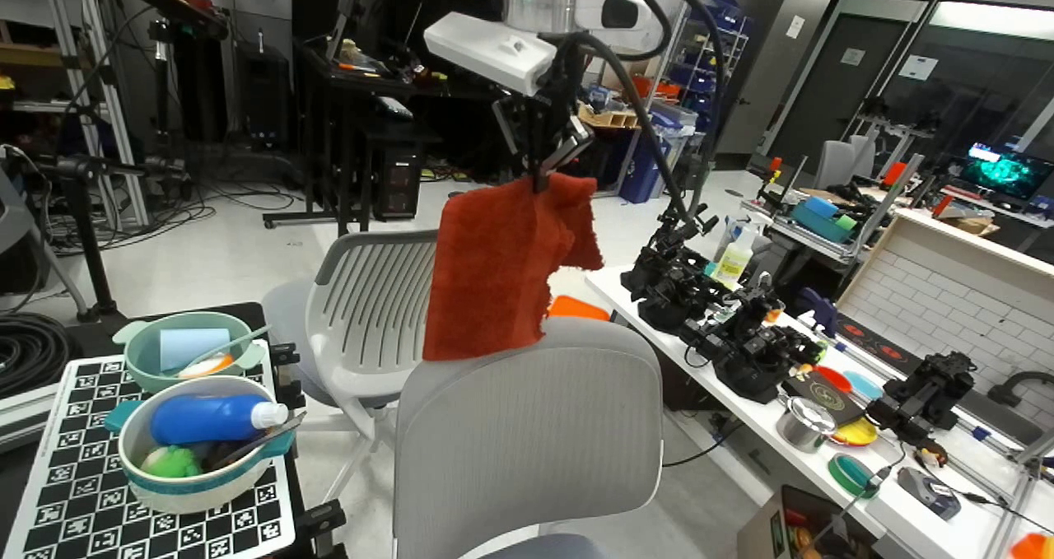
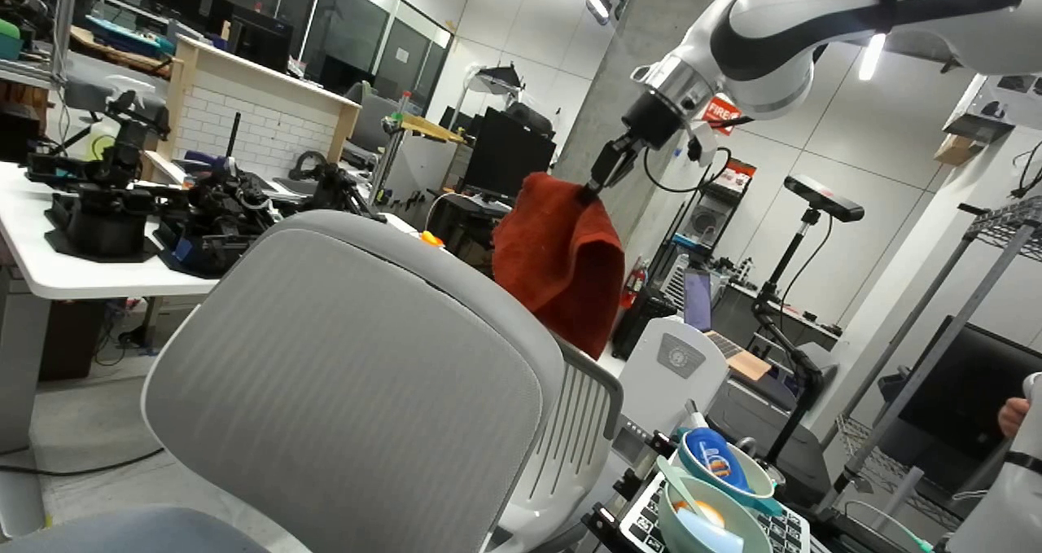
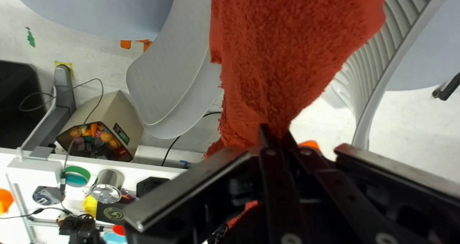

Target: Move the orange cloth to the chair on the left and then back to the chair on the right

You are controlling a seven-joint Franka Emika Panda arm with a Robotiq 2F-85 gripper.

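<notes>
The orange-red cloth (image 1: 494, 275) hangs from my gripper (image 1: 539, 182), pinched near its top edge. It also shows in an exterior view (image 2: 558, 252) and fills the upper middle of the wrist view (image 3: 287, 50). My gripper's fingertips (image 3: 276, 132) are shut on the cloth. The grey mesh-backed chair (image 1: 527, 435) is also in an exterior view (image 2: 350, 390) and the wrist view (image 3: 176, 68). The grey slatted chair (image 1: 375, 304) also shows in an exterior view (image 2: 574, 423) and the wrist view (image 3: 381, 57). The cloth hangs near both chair backs; I cannot tell whether it touches either.
A checkered board (image 1: 74, 460) carries two bowls, one with a blue bottle (image 1: 210, 419). A white table (image 1: 626, 295) with black robot arms stands beside the mesh chair. A box of toys (image 3: 104, 129) is on the floor by the table.
</notes>
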